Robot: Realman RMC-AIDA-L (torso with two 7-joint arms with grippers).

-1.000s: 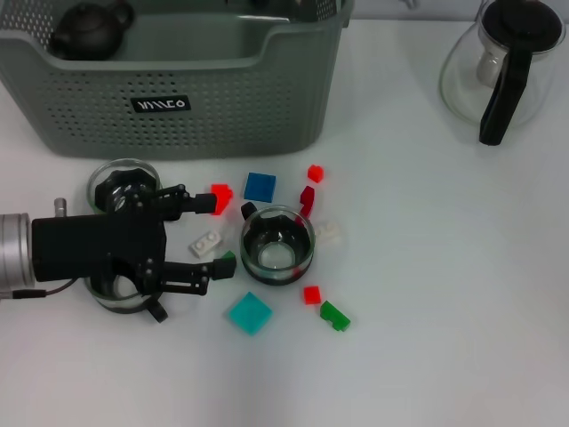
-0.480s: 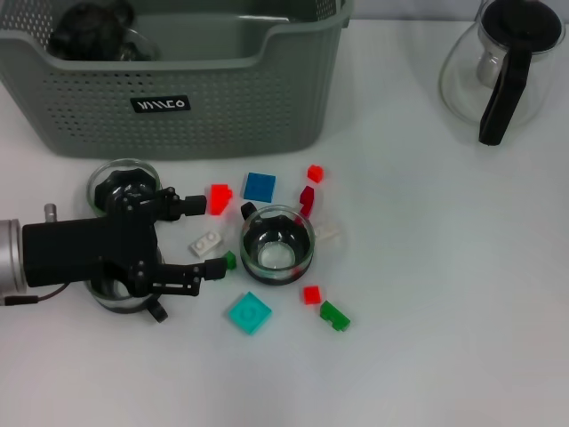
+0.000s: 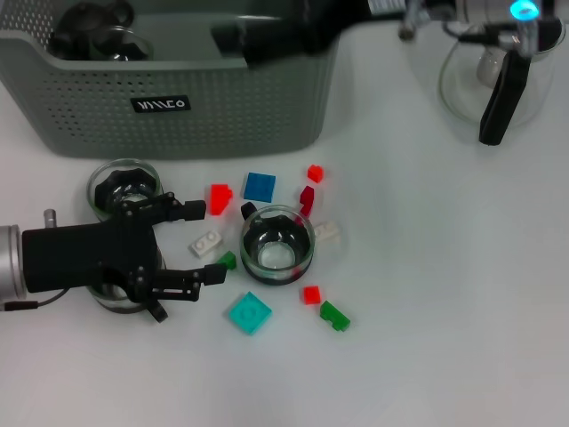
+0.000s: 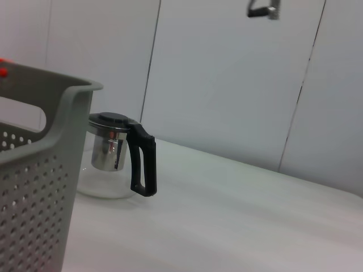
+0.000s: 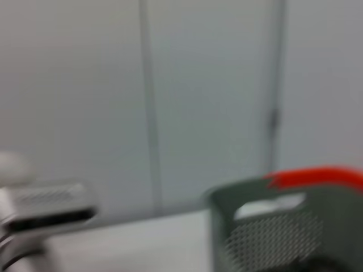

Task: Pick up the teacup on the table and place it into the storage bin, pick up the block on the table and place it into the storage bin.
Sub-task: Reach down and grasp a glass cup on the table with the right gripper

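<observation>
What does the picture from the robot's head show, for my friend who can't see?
The left gripper hovers open above a white table beside a glass teacup and small coloured blocks. Behind them, the right arm reaches over a grey-green storage bin, near a glass pitcher.

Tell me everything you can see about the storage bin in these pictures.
The storage bin is a large grey-green basket that looks like plastic, with perforated sides, a cut-out handle in its rim, and a small black label with white lettering on the front wall. It stands upright at the far left of the white table. A dark teapot-like object lies inside at the far left corner. The right arm reaches over its right rim.
</observation>
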